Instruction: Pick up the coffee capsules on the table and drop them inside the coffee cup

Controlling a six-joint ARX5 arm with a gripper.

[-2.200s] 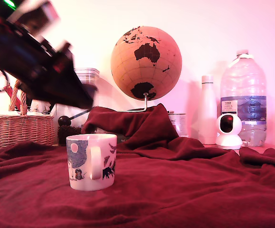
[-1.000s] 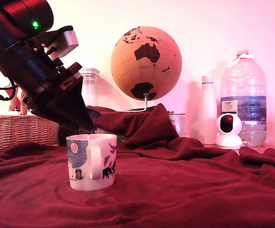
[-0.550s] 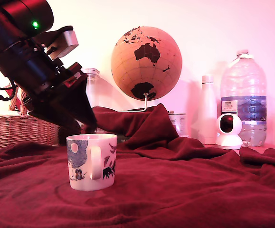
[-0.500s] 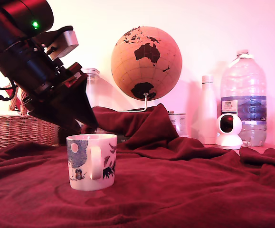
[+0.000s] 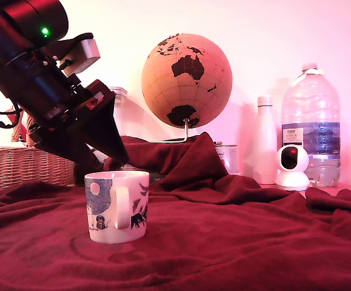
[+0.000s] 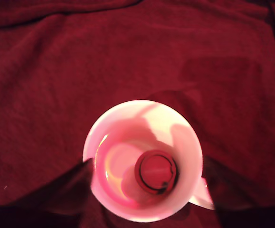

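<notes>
1 capsule [image 6: 156, 172] lies in the bottom of the coffee cup [image 5: 117, 206], round face up, red with a dark rim — seen only in the wrist view. No other capsule shows on the table [image 5: 236, 242] in either view.

Gripper [image 5: 105, 160] hangs directly above the cup mouth, tips just over the rim, pointing down and toward the exterior view's right. In the wrist view its 2 dark fingers [image 6: 56, 187] flank the cup on either side, spread wider than the rim, with nothing between them. Judged: jaws wide apart, holding nothing; the drop looks done.

Key relation: cup straight below the tool, capsule on the tool's own axis, inside the cup. Any next move is therefore up and away, not down.

Cup stands upright on the red cloth, handle toward the exterior camera, rim level.

Room to move:
- Above and to the exterior view's right of the cup — open air over bare cloth.
- Behind the gripper: a clear canister [image 5: 119, 115] and a raised fold of cloth, near.
- Wicker basket [image 5: 23, 165] at the exterior view's left, beside the arm.
- Globe [image 5: 186, 80], bottles and small camera stand well apart at the back.

Risk, judged: a sideways pull-off while low could clip the rim and tip the cup.
</notes>
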